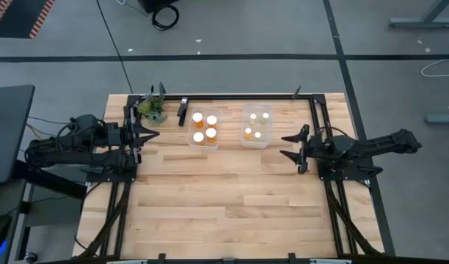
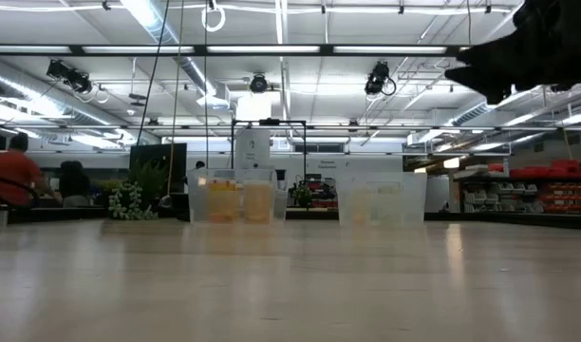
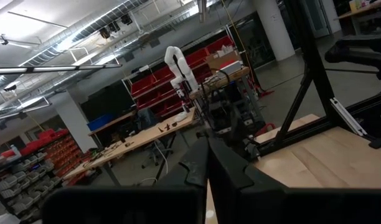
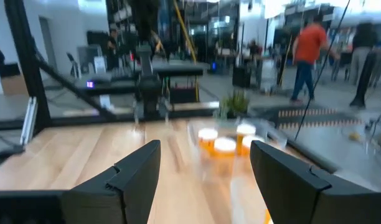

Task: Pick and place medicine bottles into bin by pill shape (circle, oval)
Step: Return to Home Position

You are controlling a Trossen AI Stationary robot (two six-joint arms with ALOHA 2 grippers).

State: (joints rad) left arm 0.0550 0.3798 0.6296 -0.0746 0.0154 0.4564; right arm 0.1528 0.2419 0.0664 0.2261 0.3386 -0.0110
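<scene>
Wooden table [image 1: 224, 198] is lying bare of loose bottles in the high view, so the sorting itself is looking finished. Four orange bottles [image 1: 210, 133] are sitting inside the left transparent bin [image 1: 203, 146], just above the middle of the frame. Four small bottles, three pale and one orange, are sitting inside the right transparent bin [image 1: 257, 144] beside it. The two bins are standing close together but not touching.

Both arms are hanging back at the table's sides, well apart from the bins. The left gripper [image 1: 155, 134] is sitting at the left-centre of the frame, pointing toward the middle. Its own wrist view is showing the two fingers meeting along one seam, so they are pressed together on nothing. The right gripper [image 1: 285, 145] is sitting at the right-centre of the frame, facing the bins. Its fingers are standing wide apart with nothing between them, and the orange bottles are showing beyond the gap.

By my reading, the step in hand is the return to the rest pose, not another pick. The next move is calling only for each arm to settle clear of the bins. Neither gripper is needing to reach in again, since no bottle is waiting outside a bin.
</scene>
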